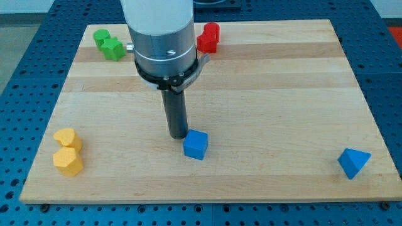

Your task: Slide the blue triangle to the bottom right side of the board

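Note:
The blue triangle (pixel 353 162) lies near the board's bottom right corner, close to the right edge. My tip (pixel 178 135) is at the lower middle of the board, far to the left of the triangle. It stands just left of and above a blue cube (pixel 195 144), almost touching its upper left corner. The dark rod hangs from the arm's grey body, which covers part of the board's top middle.
Two green blocks (pixel 109 44) sit at the top left. Red blocks (pixel 208 37) sit at the top middle, partly behind the arm. Two yellow blocks (pixel 67 151) sit at the bottom left. The wooden board (pixel 270 94) lies on a blue perforated table.

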Tool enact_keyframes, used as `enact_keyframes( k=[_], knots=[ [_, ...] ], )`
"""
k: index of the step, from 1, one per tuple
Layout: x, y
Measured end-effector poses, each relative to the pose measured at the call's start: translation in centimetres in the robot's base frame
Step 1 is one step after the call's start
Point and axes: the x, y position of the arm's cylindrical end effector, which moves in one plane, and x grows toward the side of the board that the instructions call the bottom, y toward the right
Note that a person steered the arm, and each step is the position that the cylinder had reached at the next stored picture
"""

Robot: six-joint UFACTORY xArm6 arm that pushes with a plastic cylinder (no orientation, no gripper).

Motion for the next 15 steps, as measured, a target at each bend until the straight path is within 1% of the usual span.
enact_keyframes(
  k=[1, 2, 3, 4, 5, 6, 7, 8, 9, 10, 11, 14, 15],
  knots=[
    [2.3, 0.0],
    [2.9, 3.6],
    [2.1, 12.9],
    [2.0, 19.6],
    [2.1, 20.9],
    [1.0, 20.7],
    [-2.0, 17.3],
    [-2.8, 13.0],
    [3.5, 10.7],
    [7.3, 11.7],
    [8.3, 13.4],
    [7.5, 13.4],
    [6.8, 14.4]
  ],
)
